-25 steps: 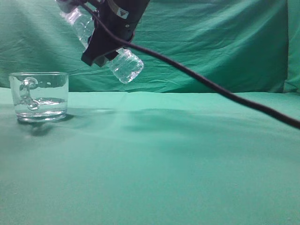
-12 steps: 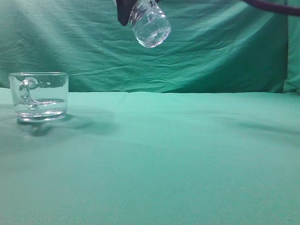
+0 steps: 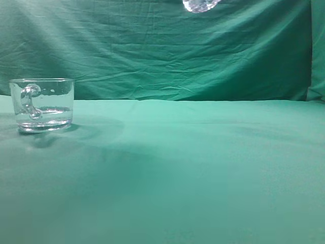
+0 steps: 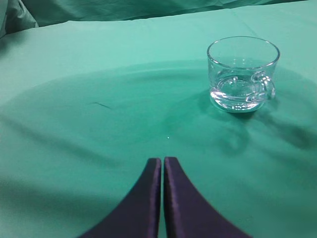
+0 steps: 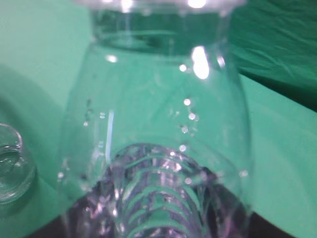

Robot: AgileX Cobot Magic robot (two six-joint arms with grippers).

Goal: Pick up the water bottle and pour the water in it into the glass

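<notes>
The glass (image 3: 42, 104) is a clear mug with a handle. It stands at the left of the green table with a little water (image 3: 43, 115) in its bottom. It also shows in the left wrist view (image 4: 242, 73) and at the left edge of the right wrist view (image 5: 12, 171). The water bottle (image 5: 158, 134) fills the right wrist view, held in my right gripper (image 5: 158, 218). Only its bottom end (image 3: 200, 5) shows at the top edge of the exterior view, right of and well above the glass. My left gripper (image 4: 163, 161) is shut and empty, short of the glass.
A green cloth (image 3: 177, 178) covers the table and a green cloth backdrop (image 3: 167, 56) hangs behind it. A small dark crease (image 4: 101, 104) marks the cloth left of the glass.
The right arm has risen and moved right with the bottle, leaving the exterior view except for the bottle's end. The glass has not moved.
</notes>
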